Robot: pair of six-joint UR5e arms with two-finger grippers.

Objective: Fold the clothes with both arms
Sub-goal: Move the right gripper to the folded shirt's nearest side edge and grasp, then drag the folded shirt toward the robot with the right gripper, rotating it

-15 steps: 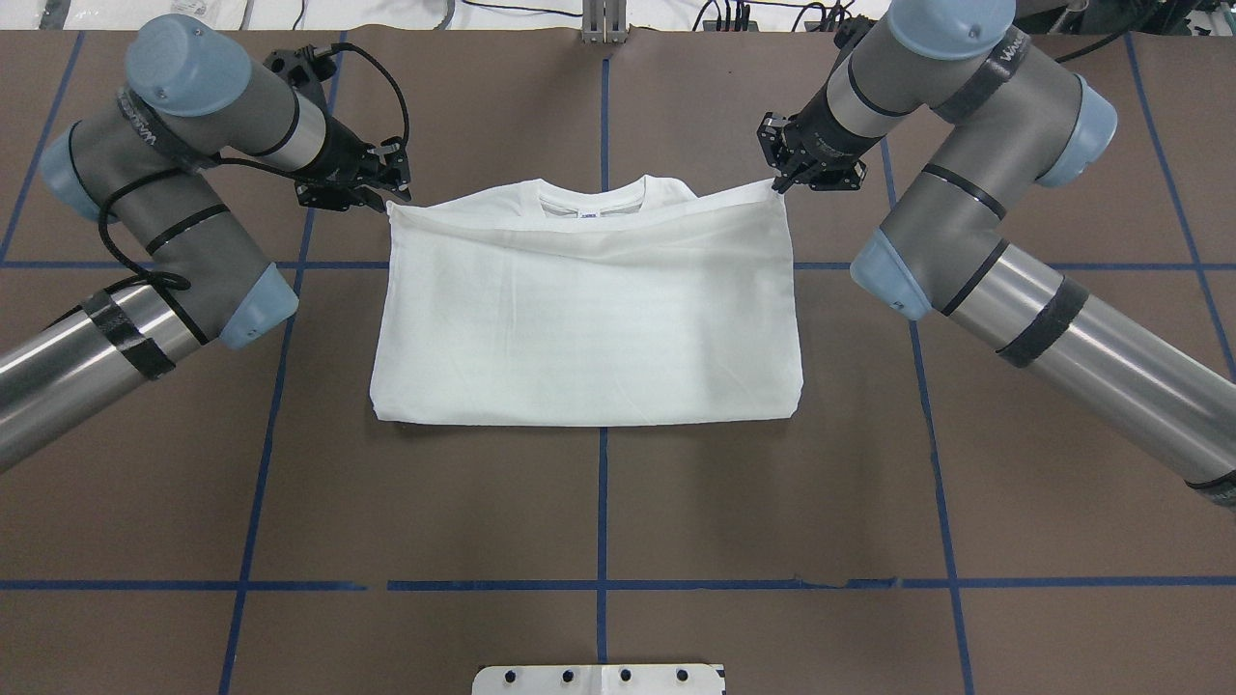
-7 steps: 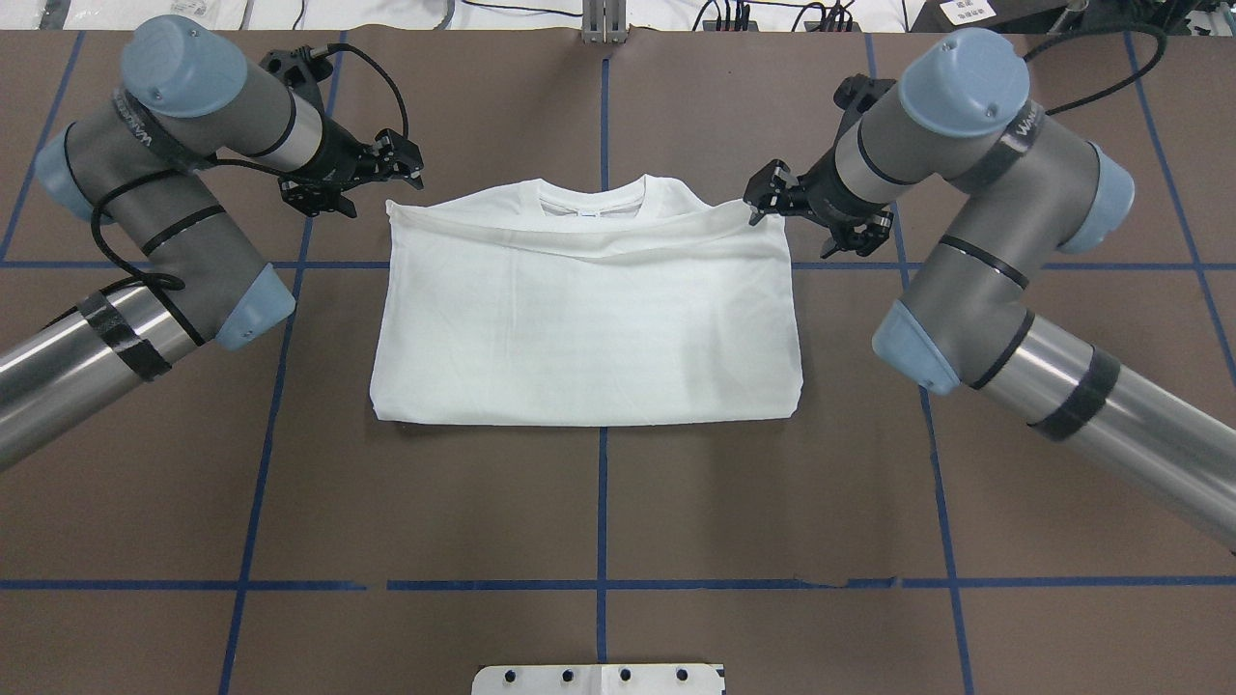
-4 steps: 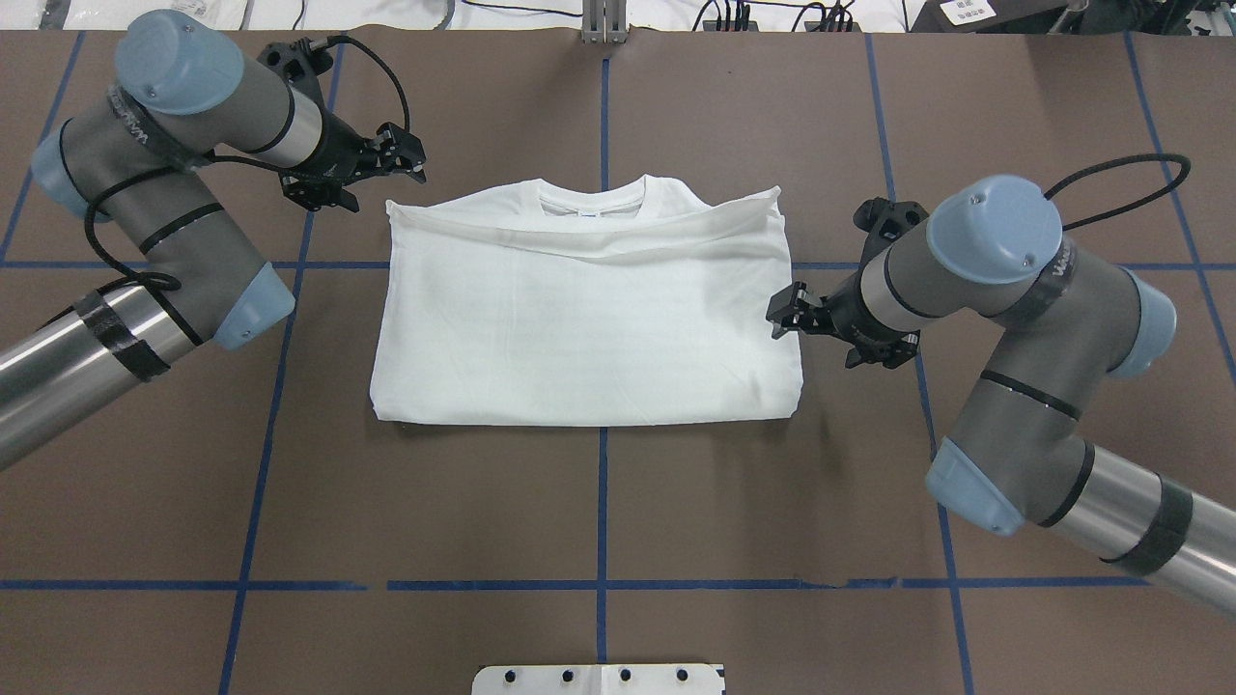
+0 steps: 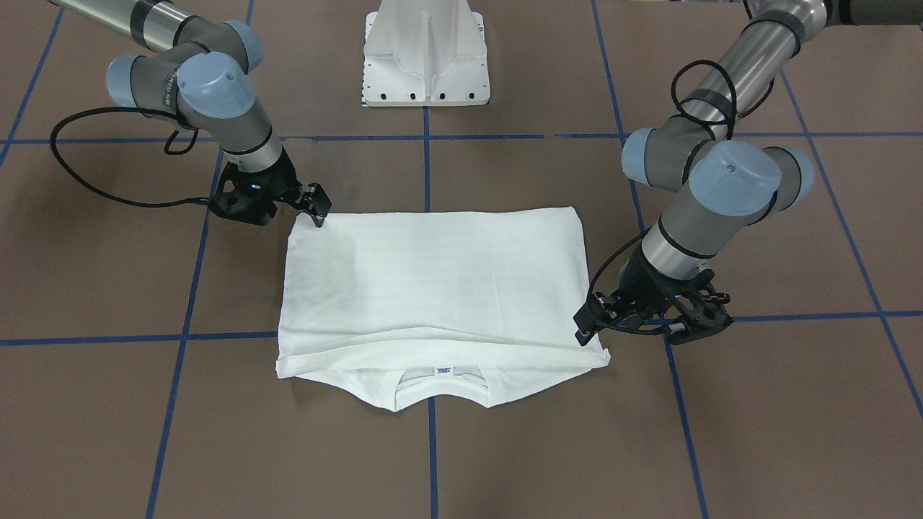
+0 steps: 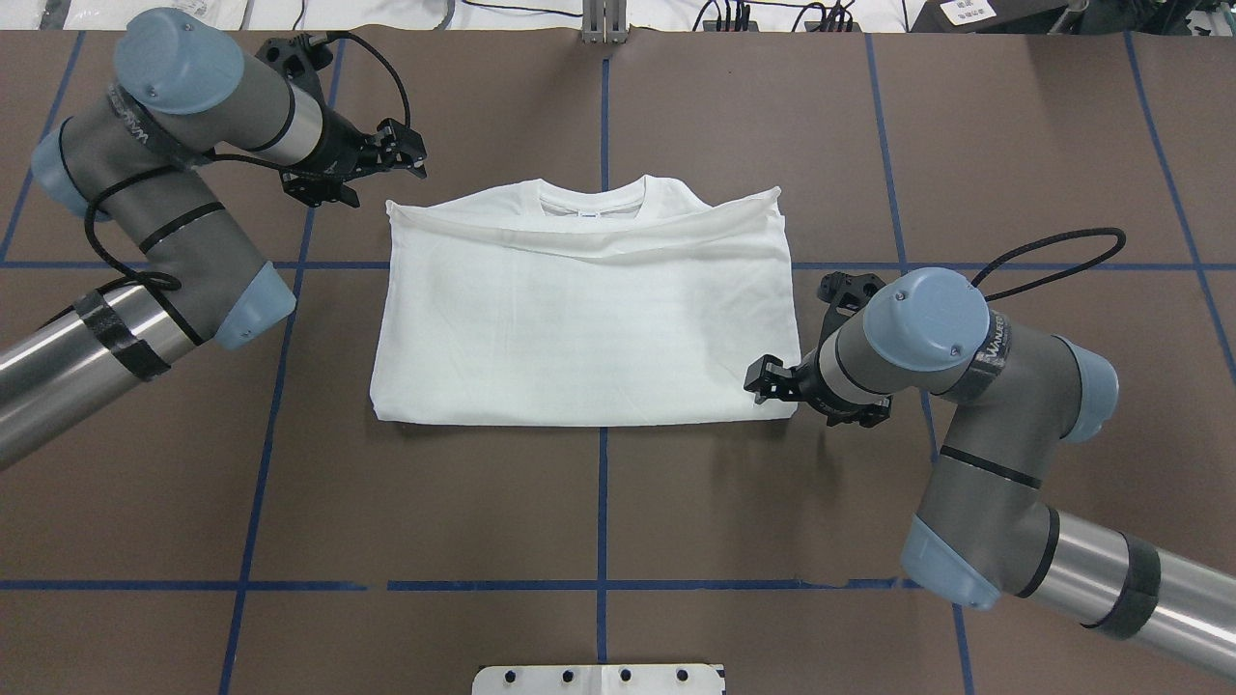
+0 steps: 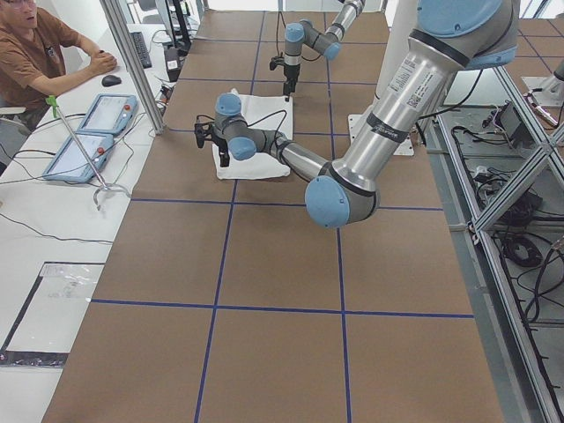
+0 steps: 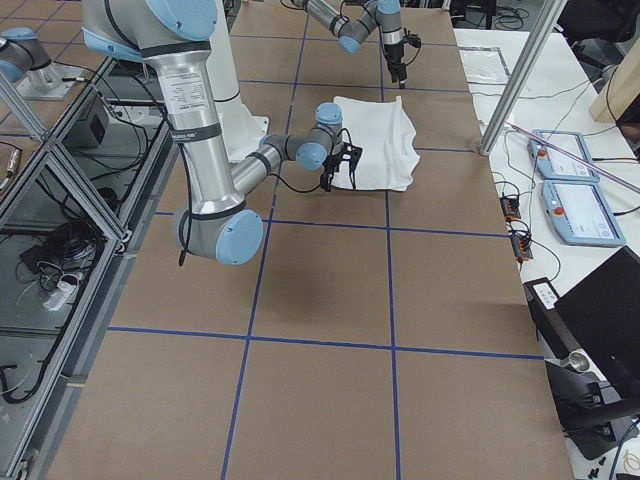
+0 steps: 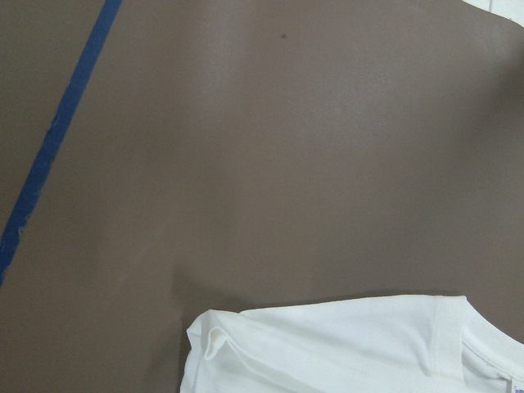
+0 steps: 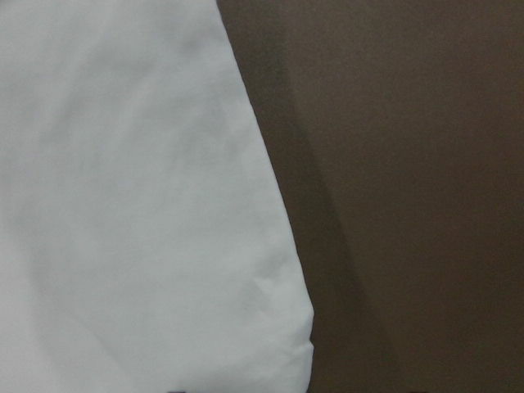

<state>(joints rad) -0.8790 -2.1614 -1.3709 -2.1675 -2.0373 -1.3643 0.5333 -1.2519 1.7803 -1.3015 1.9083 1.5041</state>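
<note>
Brown table (image 5: 599,502) carries the folded white shirt (image 5: 579,319) flat at centre, collar on the far side, right tool (image 5: 763,384) spread apart at its near right corner, left tool (image 5: 410,154) spread apart, empty, just beside far left corner.

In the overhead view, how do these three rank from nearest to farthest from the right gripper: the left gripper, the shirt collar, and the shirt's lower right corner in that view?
Measured from the right gripper:
1. lower right corner of the shirt: right at the gripper, on the shirt's near edge.
2. collar: at the middle of the shirt's far edge.
3. left gripper: just past the shirt's far left corner.
</note>
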